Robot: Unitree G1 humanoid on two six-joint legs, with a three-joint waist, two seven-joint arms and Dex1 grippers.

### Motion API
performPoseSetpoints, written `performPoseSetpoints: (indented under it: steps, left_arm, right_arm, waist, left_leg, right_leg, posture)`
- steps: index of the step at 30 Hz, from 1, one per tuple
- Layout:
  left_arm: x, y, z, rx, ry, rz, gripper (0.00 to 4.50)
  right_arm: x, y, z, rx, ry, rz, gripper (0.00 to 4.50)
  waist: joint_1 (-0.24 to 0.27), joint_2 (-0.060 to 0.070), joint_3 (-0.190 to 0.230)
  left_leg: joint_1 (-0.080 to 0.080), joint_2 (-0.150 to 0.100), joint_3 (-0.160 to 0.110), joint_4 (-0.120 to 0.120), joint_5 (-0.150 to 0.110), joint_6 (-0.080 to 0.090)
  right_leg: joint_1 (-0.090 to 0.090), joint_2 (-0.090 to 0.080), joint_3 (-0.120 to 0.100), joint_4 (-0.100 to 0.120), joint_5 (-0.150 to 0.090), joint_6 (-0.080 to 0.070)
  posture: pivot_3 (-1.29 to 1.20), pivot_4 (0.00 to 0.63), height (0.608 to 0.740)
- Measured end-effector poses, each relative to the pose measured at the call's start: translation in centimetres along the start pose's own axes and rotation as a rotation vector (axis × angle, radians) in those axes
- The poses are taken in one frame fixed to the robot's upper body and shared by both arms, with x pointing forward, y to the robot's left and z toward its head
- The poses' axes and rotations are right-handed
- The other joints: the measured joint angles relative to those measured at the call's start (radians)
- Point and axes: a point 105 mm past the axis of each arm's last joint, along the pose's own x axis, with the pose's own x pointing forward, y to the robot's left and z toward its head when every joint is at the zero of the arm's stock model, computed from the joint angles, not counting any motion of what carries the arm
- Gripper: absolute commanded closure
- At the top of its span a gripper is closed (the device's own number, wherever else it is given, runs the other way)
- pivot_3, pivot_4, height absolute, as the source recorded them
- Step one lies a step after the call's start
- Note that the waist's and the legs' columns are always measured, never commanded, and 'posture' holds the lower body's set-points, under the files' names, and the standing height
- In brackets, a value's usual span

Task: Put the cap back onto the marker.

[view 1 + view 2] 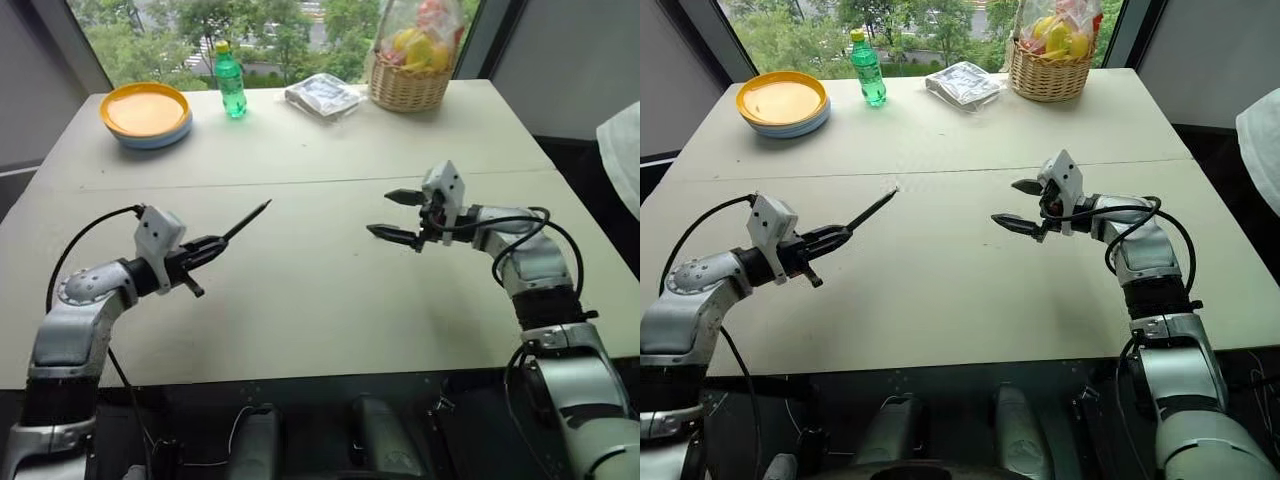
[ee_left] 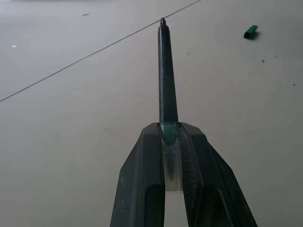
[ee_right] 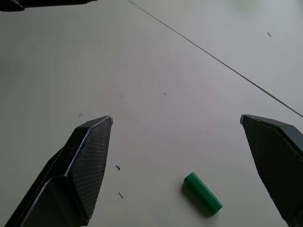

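The marker (image 1: 246,220) is held at its rear end by the left gripper (image 1: 212,243), lower left of the head view, with the jaws clamped tight on the barrel; the tip is left projecting up and toward the centre of the frame, presumably so that it stays free to receive the cap. The cap (image 3: 202,193) lies loose on the table (image 1: 300,300), seen low in the right wrist view between the two spread fingers (image 3: 87,161). The right gripper (image 1: 398,213), right of centre in the head view, is held wide apart and empty above the tabletop, apparently lined up so that the cap can be straddled and pinched. The cap is judged not yet picked up.
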Motion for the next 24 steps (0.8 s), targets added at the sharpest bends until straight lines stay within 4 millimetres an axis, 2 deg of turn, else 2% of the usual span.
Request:
performPoseSetpoints:
  steps: [5, 11, 24]
  left_arm:
    - [-1.3, -0.7, 0.3, -0.026, 0.009, 0.031, 4.48]
    - [-2.5, -1.2, 0.5, -0.031, 0.011, 0.071, 4.48]
    - [-3.5, -1.2, 0.7, -0.024, 0.016, 0.121, 4.48]
  right_arm:
    - [0.7, -0.8, -1.7, -0.011, 0.054, 0.014, 0.0]
    - [1.1, -0.7, -5.4, 0.031, 0.154, -0.001, 0.0]
    - [1.5, -1.1, -5.4, 0.002, 0.183, -0.01, 0.0]
  waist:
    - [-0.001, 0.0, 0.0]
    - [-0.002, 0.0, 0.0]
    - [-0.003, 0.0, 0.0]
  left_leg:
    - [0.0, 0.0, 0.0, 0.0, 0.0, 0.0]
    - [0.0, 0.0, 0.001, 0.0, 0.0, 0.0]
    - [0.002, 0.0, 0.001, 0.0, 0.0, 0.0]
  right_leg:
    - [0.0, 0.0, 0.0, 0.0, 0.0, 0.0]
    - [0.0, 0.0, 0.001, -0.001, 0.0, 0.0]
    - [0.002, 0.0, 0.001, -0.001, 0.001, -0.001]
  posture:
    - [0.0, 0.15, 0.74]
    - [0.0, 0.15, 0.74]
    - [0.0, 0.15, 0.74]
